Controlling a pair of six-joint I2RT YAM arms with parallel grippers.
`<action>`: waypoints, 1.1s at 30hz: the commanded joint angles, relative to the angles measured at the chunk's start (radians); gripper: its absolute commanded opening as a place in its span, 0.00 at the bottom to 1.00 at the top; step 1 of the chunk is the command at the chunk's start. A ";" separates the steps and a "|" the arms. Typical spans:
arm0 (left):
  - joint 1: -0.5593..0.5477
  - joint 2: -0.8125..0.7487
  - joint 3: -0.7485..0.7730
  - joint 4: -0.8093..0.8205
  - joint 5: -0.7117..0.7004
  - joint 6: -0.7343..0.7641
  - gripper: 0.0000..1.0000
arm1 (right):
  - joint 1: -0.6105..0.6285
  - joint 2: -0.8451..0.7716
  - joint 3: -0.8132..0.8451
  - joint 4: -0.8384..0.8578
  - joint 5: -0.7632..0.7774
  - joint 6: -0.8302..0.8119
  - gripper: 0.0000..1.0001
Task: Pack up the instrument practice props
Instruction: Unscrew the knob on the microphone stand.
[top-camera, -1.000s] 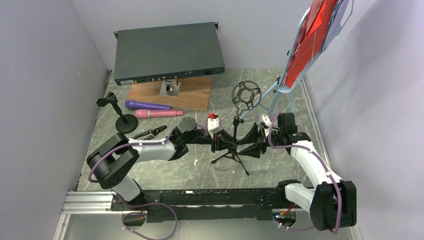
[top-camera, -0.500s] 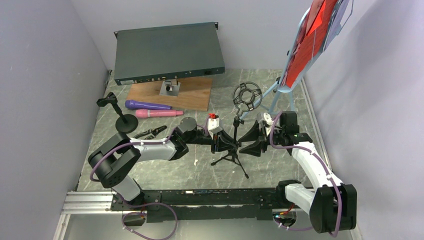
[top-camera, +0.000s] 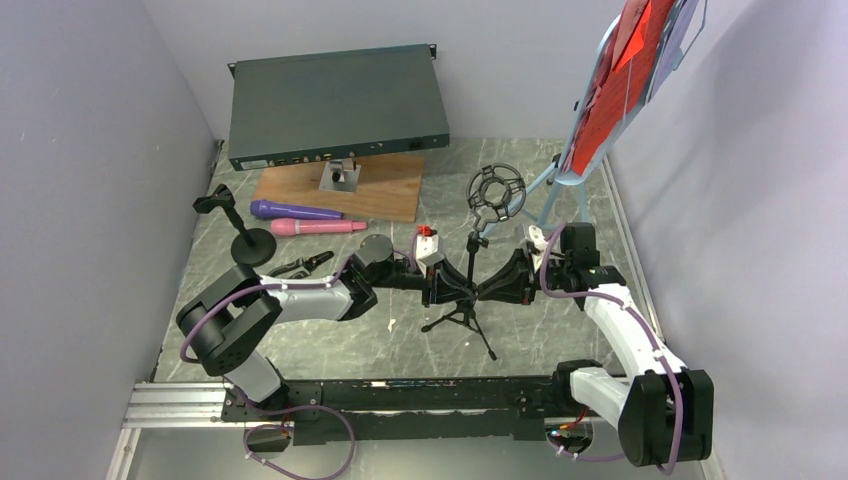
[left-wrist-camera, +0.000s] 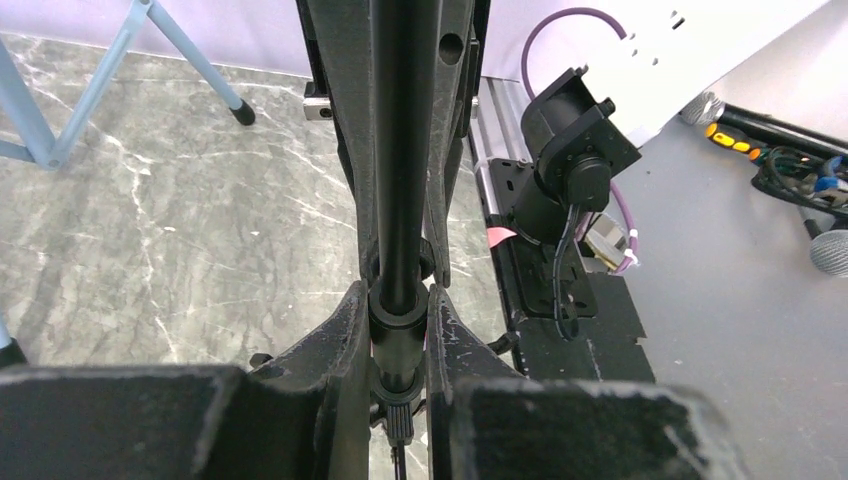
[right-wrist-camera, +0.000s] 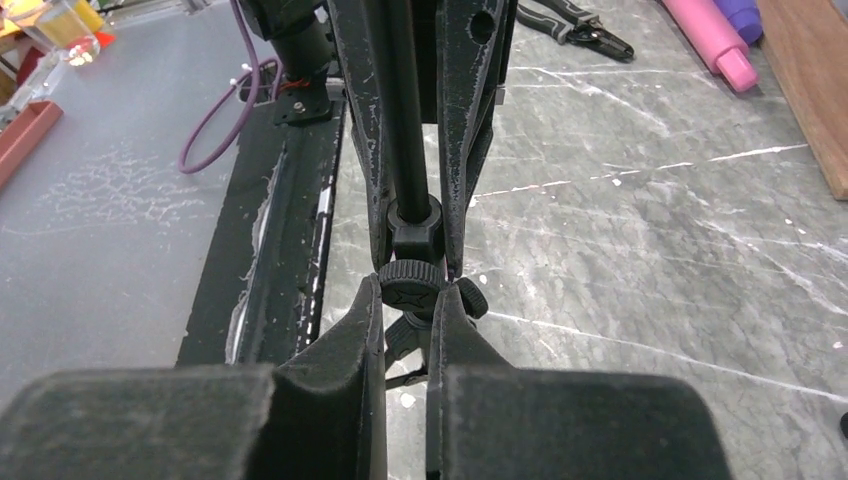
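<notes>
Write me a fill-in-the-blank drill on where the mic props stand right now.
The left gripper and the right gripper clamp the tripod mic holder from ___ sides.
The pink microphone lies flat beside the ___ one.
The front sheets on the light-blue music tripod are ___.
Missing words: opposite; purple; red.

Tripod holder (top-camera: 471, 258) stood on counter (top-camera: 330, 340) centre, flanked by left end effector (left-wrist-camera: 397, 320) and right end effector (right-wrist-camera: 412, 295). Box (top-camera: 335, 105) set at back left; board (top-camera: 385, 190) laid before it. Microphone (top-camera: 295, 211) laid before board, second microphone (top-camera: 318, 227) just before it; round-base holder (top-camera: 250, 240) left of them. Music stand (top-camera: 548, 192) set at back right, sheets (top-camera: 615, 90) held on it.
</notes>
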 joint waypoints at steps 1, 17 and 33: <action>0.023 0.002 0.003 0.158 -0.011 -0.130 0.00 | 0.000 -0.035 0.045 -0.083 -0.002 -0.136 0.00; 0.035 0.109 0.023 0.230 -0.182 -0.835 0.00 | 0.001 -0.111 0.079 -0.384 0.174 -0.639 0.00; 0.006 -0.150 0.039 -0.141 -0.228 -0.137 0.00 | -0.006 -0.051 0.080 -0.095 -0.064 -0.034 0.69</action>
